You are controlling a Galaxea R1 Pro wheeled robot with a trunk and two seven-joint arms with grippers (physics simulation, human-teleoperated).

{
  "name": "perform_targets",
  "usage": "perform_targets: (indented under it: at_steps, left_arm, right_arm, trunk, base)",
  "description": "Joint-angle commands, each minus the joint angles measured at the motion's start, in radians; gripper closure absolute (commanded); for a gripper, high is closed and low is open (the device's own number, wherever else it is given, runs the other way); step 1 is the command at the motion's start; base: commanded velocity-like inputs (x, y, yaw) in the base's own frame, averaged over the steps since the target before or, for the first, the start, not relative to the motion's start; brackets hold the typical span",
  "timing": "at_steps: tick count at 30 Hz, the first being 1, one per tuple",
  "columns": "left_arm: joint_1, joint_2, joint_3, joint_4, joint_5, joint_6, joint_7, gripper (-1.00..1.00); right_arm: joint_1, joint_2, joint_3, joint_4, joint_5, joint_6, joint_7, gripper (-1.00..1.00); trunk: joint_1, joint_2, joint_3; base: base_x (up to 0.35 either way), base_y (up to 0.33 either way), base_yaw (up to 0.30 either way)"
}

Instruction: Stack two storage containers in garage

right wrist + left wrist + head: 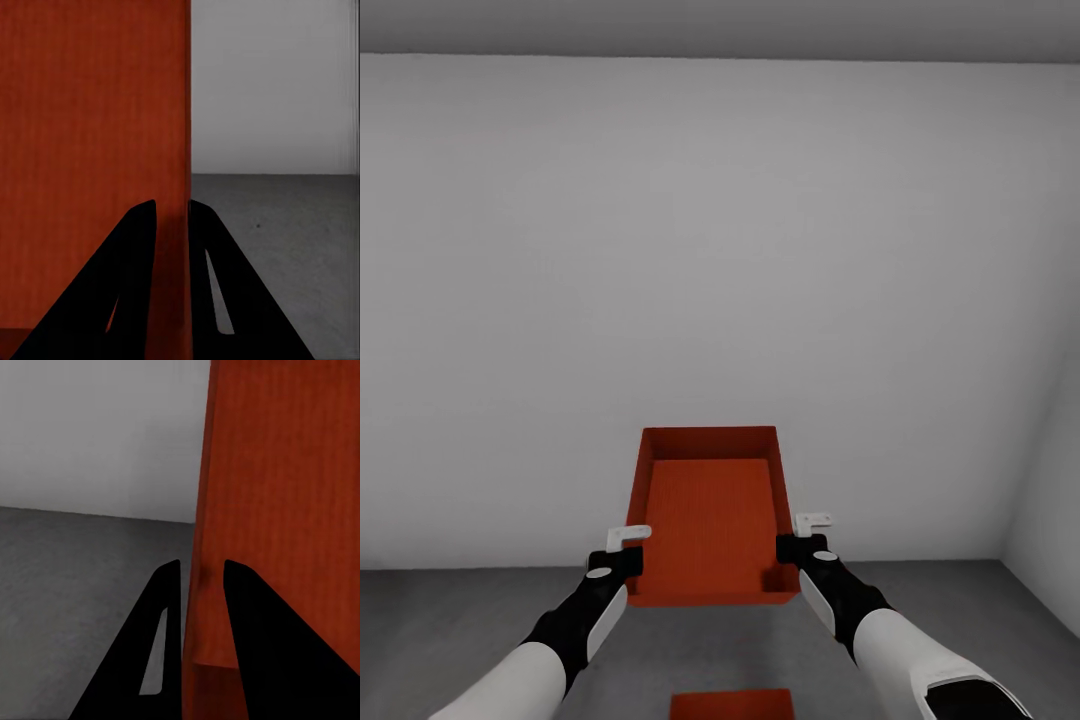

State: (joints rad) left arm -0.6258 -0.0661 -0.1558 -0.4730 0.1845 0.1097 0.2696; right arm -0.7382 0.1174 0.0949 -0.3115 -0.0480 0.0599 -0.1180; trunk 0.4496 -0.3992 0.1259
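Observation:
I hold one orange-red storage container [710, 510] up in the air in front of me, its open top facing me. My left gripper [632, 545] is shut on its left side wall and my right gripper [800, 532] is shut on its right side wall. In the left wrist view the gripper [201, 577] has a finger on each side of the container wall [285, 495]. The right wrist view shows that gripper [172, 214] pinching the wall [90, 112] the same way. The second storage container [732, 703] lies on the dark grey floor [460, 620] below the held one, partly cut off by the frame's edge.
A plain white wall [720, 250] stands straight ahead, meeting another white wall [1050, 540] at the right corner. Dark grey rough floor [75, 570] spreads to both sides of the containers and under the right gripper [285, 225].

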Motion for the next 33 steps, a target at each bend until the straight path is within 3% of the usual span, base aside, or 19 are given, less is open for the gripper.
perform_targets:
  at_steps: [1, 21, 30, 31, 33]
  left_arm:
    - [0.0, 0.045, 0.07, -0.003, -0.002, 0.007, 0.022, 1.0]
    - [0.0, 0.045, 0.07, -0.004, -0.002, 0.007, 0.023, 1.0]
    - [0.0, 0.045, 0.07, -0.004, -0.002, 0.007, 0.023, 1.0]
    - [0.003, -0.007, -0.018, -0.009, 0.016, 0.01, 0.011, 1.0]
    - [0.003, -0.007, -0.008, -0.024, -0.001, 0.012, 0.01, 1.0]
  right_arm:
    - [0.0, -0.001, 0.002, -0.003, -0.003, 0.006, -0.003, 1.0]
    - [-0.001, -0.003, 0.002, -0.003, -0.004, 0.006, -0.002, 1.0]
    - [0.0, -0.004, 0.002, -0.003, -0.004, 0.005, -0.003, 1.0]
    - [-0.001, -0.002, 0.005, -0.003, -0.007, -0.001, -0.009, 1.0]
    - [-0.001, -0.002, 0.015, -0.003, -0.016, -0.001, -0.009, 1.0]
  trunk:
    - [0.0, -0.001, 0.0]
    - [0.0, -0.001, 0.009]
    - [0.0, -0.001, 0.009]
    - [0.0, -0.001, 0.009]
    - [0.0, -0.001, 0.009]
  base:
    - [0.004, 0.001, -0.233]
    - [0.0, 0.0, -0.234]
    - [0.0, 0.0, -0.031]
    - [0.0, 0.0, 0.0]
    - [0.0, 0.0, 0.0]
